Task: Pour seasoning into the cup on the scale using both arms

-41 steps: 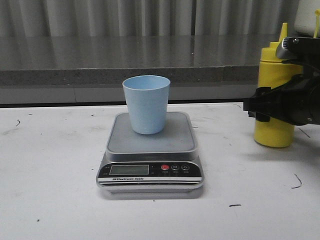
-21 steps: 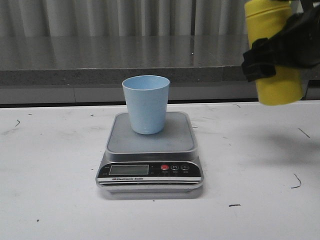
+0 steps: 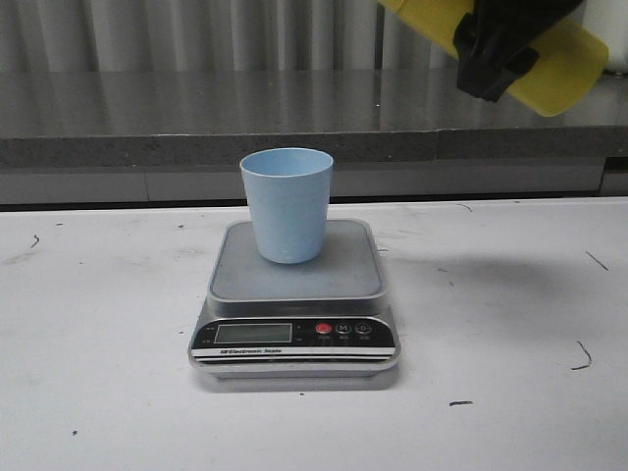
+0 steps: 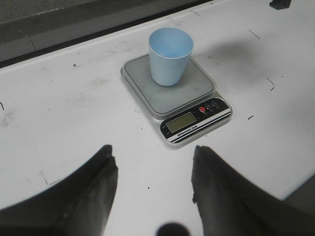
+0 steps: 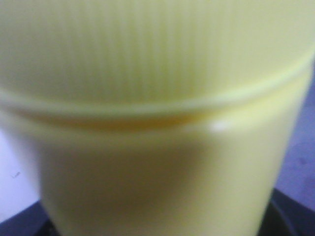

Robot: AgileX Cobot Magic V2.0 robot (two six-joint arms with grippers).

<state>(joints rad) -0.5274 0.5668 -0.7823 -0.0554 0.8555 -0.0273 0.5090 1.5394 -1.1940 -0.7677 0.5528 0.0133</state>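
The pale blue cup [image 3: 287, 203] stands upright on the silver-grey scale [image 3: 294, 324] at the table's middle; both also show in the left wrist view, the cup [image 4: 170, 55] on the scale [image 4: 194, 120]. My right gripper [image 3: 502, 44] is shut on the yellow seasoning bottle [image 3: 559, 64] and holds it high at the upper right, tilted with its top end toward the left and out of frame. The bottle fills the right wrist view [image 5: 157, 118]. My left gripper [image 4: 153, 169] is open and empty above the table, in front of the scale.
A grey stone counter ledge [image 3: 196, 118] runs along the back of the white table [image 3: 98, 392]. The table bears small dark marks. The dark tip of my right gripper shows at the upper right edge of the left wrist view.
My right gripper has lifted the bottle off the table at the right, carried it up and left, and tilted it from upright to slanted. The cup and scale have not moved.
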